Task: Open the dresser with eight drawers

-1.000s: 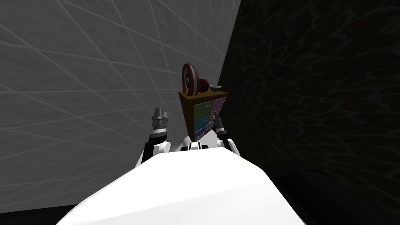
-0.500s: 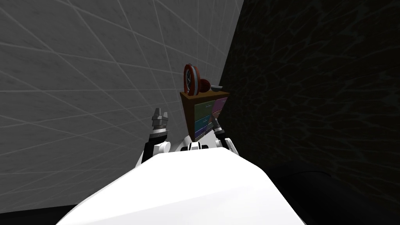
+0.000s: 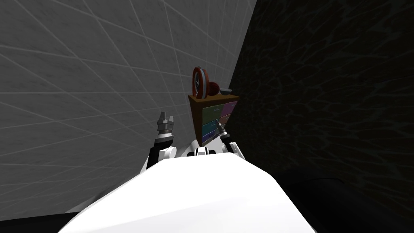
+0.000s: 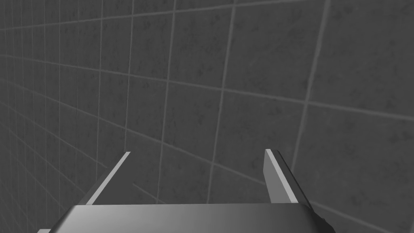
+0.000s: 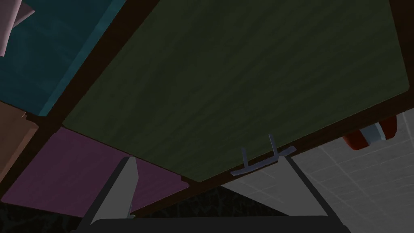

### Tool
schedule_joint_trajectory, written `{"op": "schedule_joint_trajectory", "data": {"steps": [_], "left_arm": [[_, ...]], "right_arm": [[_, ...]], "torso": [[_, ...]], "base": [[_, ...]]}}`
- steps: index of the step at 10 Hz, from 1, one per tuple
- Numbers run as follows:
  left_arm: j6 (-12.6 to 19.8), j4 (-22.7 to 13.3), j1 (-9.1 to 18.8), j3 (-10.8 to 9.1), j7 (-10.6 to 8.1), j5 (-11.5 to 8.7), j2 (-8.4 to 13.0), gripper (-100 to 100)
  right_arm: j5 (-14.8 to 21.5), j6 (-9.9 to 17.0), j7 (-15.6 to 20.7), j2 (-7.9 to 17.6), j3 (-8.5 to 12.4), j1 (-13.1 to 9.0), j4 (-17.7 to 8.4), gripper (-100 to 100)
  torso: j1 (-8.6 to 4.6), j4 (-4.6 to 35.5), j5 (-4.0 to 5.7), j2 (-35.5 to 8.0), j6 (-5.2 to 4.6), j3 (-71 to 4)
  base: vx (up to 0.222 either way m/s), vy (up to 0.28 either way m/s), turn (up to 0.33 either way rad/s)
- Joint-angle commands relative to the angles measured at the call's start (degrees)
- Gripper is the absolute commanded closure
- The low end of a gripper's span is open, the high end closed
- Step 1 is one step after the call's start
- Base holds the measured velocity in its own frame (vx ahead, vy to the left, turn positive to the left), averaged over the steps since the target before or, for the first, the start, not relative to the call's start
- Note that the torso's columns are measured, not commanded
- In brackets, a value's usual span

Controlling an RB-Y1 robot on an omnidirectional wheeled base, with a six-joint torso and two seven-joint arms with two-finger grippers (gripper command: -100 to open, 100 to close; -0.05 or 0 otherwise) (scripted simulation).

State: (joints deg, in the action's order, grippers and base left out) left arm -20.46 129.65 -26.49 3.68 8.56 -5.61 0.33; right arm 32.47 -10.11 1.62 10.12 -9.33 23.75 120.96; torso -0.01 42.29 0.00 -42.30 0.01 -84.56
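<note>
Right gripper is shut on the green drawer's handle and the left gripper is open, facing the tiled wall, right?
Not quite. The right wrist view shows the right gripper open, fingers apart, with the handle of the green drawer ahead between them, ungripped. The left gripper is open, facing the tiled wall.

White arms [image 3: 169,152], dark joints [image 3: 153,157], 2 grey fingers [image 4: 279,180].

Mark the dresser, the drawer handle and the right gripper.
dresser [image 3: 211,116], head view, on its drawer fronts.
drawer handle [image 5: 262,162], right wrist view, middle of its bar.
right gripper [image 5: 210,157], right wrist view, midway between fingertips.
</note>
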Motion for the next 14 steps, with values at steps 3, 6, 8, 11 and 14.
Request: {"op": "schedule_joint_trajectory", "data": {"steps": [3, 6, 8, 11, 14], "left_arm": [[0.0, 0.0, 0.0, 0.0, 0.0, 0.0, 0.0, 0], [0.0, 0.0, 0.0, 0.0, 0.0, 0.0, 0.0, 0], [0.0, 0.0, 0.0, 0.0, 0.0, 0.0, 0.0, 0], [0.0, 0.0, 0.0, 0.0, 0.0, 0.0, 0.0, 0], [0.0, 0.0, 0.0, 0.0, 0.0, 0.0, 0.0, 0]], "right_arm": [[7.6, 5.2, 3.0, 0.9, -2.0, -1.5, -3.0, -100], [12.6, 7.4, 4.2, 1.3, -2.8, -2.2, -4.3, -100], [16.0, 9.6, 5.4, 1.8, -3.7, -2.9, -5.6, -100], [21.2, 14.2, 7.8, 2.7, -5.4, -4.4, -8.5, -100], [26.7, 16.5, 9.1, 3.1, -6.2, -5.2, -10.1, -100]], "torso": [[0.01, 0.0, -0.01, 0.0, -0.02, 0.0], [0.01, 0.0, 0.0, 0.0, 0.0, 0.0], [0.01, 0.0, 0.0, 0.0, 0.0, 0.0], [0.0, 0.0, 0.0, 0.0, -0.02, 0.0], [0.01, 0.0, 0.0, 0.0, 0.0, 0.0]], "base": [[-0.018, -0.016, 0.099], [-0.018, -0.015, 0.076], [-0.021, -0.015, 0.093], [-0.023, -0.017, 0.09], [-0.023, -0.016, 0.094]]}}
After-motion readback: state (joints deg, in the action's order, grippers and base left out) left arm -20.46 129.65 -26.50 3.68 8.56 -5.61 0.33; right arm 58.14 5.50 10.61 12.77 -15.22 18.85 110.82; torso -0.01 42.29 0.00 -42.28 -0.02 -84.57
